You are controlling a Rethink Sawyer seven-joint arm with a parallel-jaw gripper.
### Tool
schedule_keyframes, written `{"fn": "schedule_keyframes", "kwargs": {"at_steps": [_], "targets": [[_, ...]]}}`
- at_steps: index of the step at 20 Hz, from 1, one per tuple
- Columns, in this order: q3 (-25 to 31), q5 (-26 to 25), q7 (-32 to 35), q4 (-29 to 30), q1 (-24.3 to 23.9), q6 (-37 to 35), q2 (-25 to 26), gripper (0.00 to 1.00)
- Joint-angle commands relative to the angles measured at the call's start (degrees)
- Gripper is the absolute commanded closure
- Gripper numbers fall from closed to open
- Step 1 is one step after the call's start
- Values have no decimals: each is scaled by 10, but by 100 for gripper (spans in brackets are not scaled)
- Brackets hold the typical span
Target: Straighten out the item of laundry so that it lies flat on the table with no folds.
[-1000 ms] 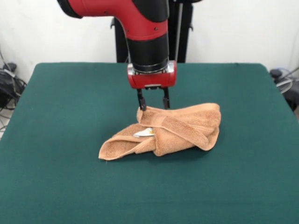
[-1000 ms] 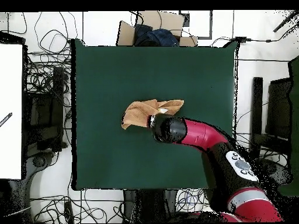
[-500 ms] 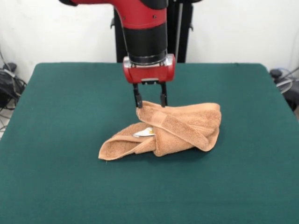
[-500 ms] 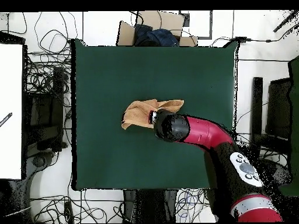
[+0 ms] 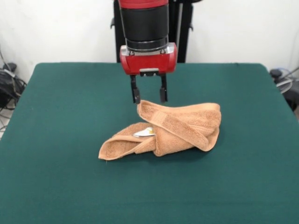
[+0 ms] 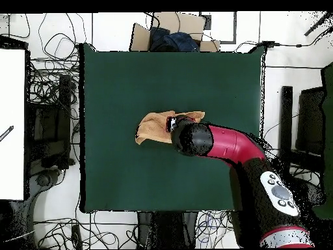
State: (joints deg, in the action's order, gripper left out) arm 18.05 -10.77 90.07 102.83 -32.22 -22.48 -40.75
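Observation:
The item of laundry (image 5: 170, 128) is a light orange-tan towel, bunched and folded over itself near the middle of the green table (image 5: 56, 116), with a small white tag (image 5: 144, 133) showing. In the overhead view the towel (image 6: 153, 127) is partly hidden under the arm. My gripper (image 5: 149, 99) hangs just above the towel's upper left fold, open, with nothing between its fingers (image 5: 135, 95). From overhead, the gripper (image 6: 173, 123) sits over the towel's middle.
Cables and boxes lie on the floor around the table (image 6: 104, 78). A cardboard box (image 6: 170, 32) with dark cloth stands past one table edge, and a white surface (image 6: 12, 124) lies off another side.
The gripper has risen off the towel's upper fold and stands clear above it, open. The fold it touched now stands a little higher; the towel has kept its shape otherwise.

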Motion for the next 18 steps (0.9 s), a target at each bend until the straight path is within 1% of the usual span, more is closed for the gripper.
{"fn": "schedule_keyframes", "kwargs": {"at_steps": [1, 7, 13, 18], "targets": [[42, -11, 0, -13, -5, -44, 10, 0], [41, -23, -6, -21, -13, -25, 45, 0], [42, -30, -10, -16, -20, -16, 58, 0], [41, -31, -13, -15, -27, -26, 51, 0]]}}
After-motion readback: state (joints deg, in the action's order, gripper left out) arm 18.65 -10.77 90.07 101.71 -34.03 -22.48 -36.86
